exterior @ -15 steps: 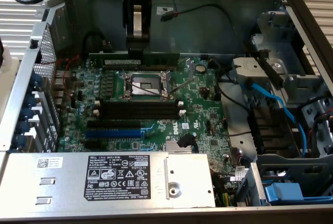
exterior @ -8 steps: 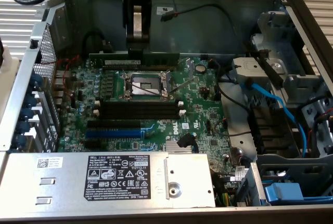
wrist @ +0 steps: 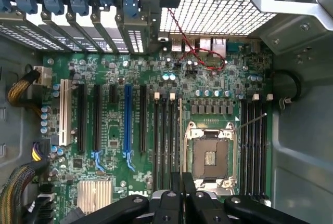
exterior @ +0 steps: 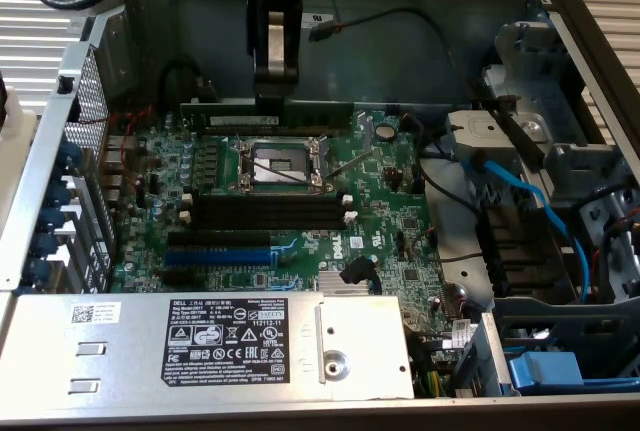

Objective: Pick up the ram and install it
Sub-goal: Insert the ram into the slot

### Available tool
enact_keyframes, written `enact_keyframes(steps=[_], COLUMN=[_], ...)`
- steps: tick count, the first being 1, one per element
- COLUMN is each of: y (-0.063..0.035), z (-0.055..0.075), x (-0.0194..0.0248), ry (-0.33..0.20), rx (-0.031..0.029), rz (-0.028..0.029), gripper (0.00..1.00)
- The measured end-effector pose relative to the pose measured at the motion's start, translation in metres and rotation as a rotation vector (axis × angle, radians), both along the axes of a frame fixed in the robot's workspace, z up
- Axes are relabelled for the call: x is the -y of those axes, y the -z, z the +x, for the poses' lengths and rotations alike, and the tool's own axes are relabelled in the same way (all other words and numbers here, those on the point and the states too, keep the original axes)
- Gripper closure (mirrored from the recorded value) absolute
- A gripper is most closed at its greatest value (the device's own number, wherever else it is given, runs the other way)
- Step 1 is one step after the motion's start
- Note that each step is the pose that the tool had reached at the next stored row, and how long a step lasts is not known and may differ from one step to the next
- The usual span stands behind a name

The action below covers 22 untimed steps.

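Gripper [exterior: 275, 76]: narrow, pinched on the ram [exterior: 220, 109] at mid-length, likely to keep it level
Ram place: edge-down above the motherboard [exterior: 390, 221], 12 o'clock of the CPU socket [exterior: 278, 159], parallel to the memory slots [exterior: 265, 206] for seating; seemingly not yet in

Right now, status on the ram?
Gripper shut on the ram. Ram on edge, by the CPU socket. Nothing seen blocking.

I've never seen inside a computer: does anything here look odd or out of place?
The processor socket is empty, and its thin metal lever sticks out slantwise over the motherboard instead of lying latched. Nothing else stands out.
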<state>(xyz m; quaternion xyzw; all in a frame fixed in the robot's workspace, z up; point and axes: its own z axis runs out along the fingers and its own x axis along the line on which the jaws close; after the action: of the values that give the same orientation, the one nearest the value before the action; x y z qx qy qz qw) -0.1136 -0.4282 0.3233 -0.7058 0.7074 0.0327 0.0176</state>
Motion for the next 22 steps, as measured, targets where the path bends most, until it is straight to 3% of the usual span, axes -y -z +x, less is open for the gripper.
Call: enact_keyframes(steps=[8,9,10,12,13,22], y=[0.0001,0.0004,0.0009,0.0015,0.0016,0.0029], z=[-0.0001,0.0000,0.0000,0.0000,0.0001,0.0003], x=[0.0001,0.0002,0.0002,-0.0005,-0.0009,-0.0053], ry=[0.000,0.000,0.000,0.000,0.000,-0.005], rx=[-0.0003,-0.0002,-0.0002,-0.0001,-0.0001,0.0049], rz=[-0.0005,-0.0032,-0.0103,-0.0339,-0.0389,-0.0407], gripper=[0.88,0.88,0.88,0.88,0.88,0.88])
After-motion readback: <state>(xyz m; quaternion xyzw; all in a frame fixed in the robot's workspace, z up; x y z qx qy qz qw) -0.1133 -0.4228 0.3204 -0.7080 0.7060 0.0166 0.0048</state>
